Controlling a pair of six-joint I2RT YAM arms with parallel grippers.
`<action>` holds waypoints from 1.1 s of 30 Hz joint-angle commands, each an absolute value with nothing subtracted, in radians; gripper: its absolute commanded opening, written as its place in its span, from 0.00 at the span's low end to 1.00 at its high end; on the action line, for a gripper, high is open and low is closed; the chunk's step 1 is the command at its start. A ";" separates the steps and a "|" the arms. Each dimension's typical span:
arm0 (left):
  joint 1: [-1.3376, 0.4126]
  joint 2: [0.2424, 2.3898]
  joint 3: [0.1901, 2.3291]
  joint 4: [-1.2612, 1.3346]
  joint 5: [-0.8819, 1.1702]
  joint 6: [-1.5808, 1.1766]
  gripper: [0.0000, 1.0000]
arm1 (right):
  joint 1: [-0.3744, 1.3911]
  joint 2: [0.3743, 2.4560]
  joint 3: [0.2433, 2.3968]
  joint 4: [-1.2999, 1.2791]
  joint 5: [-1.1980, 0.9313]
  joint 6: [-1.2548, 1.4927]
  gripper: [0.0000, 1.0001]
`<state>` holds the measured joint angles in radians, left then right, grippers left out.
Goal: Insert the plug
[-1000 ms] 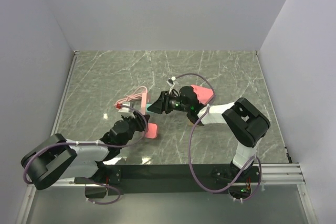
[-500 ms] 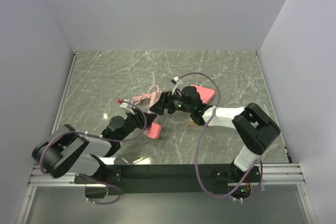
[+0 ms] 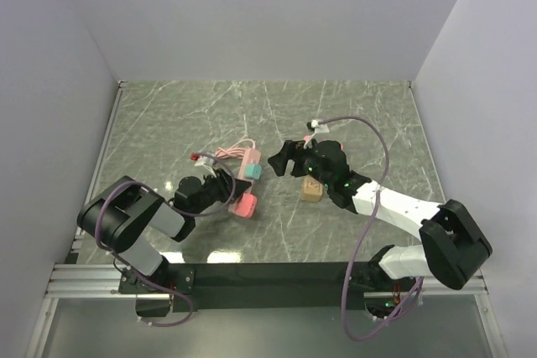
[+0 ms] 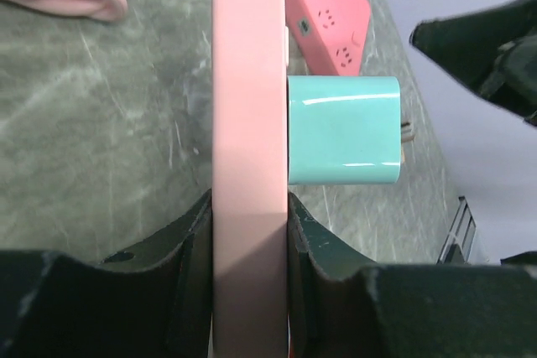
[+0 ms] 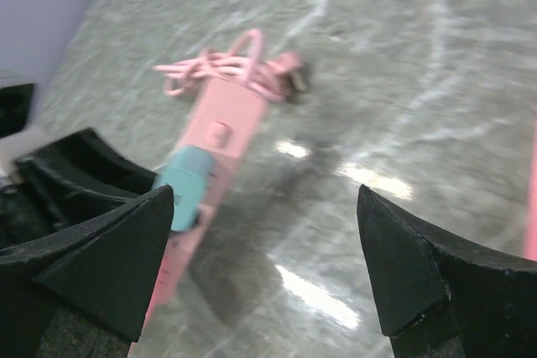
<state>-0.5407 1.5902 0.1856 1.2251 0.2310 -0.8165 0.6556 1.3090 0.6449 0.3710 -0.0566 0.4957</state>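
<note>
On the marble desk point(image 3: 369, 115) we see left fingers point(image 4: 189, 291) clamping the pink strip point(image 4: 247, 123) bearing the teal plug point(image 4: 344, 130), right fingers point(image 5: 92, 257) spread wide, a tan block point(image 3: 312, 190) near.

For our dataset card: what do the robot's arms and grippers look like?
Left arm and right arm: white links, bulky black joints, a mauve cable looping along each. Left gripper and right gripper: black, with wedge-shaped fingers.
</note>
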 commanded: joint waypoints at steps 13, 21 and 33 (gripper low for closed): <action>-0.413 1.637 0.302 1.194 0.180 -0.799 0.00 | 0.663 1.105 0.558 0.048 0.291 0.520 0.97; -0.383 1.618 0.374 0.962 0.026 -0.721 0.27 | 0.666 1.109 0.512 0.008 0.327 0.560 0.97; -0.385 1.568 0.370 0.913 -0.021 -0.686 0.94 | 0.675 1.172 0.508 -0.003 0.331 0.568 0.98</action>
<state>-0.3866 1.6009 0.3477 0.9009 -0.0010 -0.7128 0.6655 1.1465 0.4915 -0.0151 0.2989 0.5594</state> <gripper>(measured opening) 0.915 0.979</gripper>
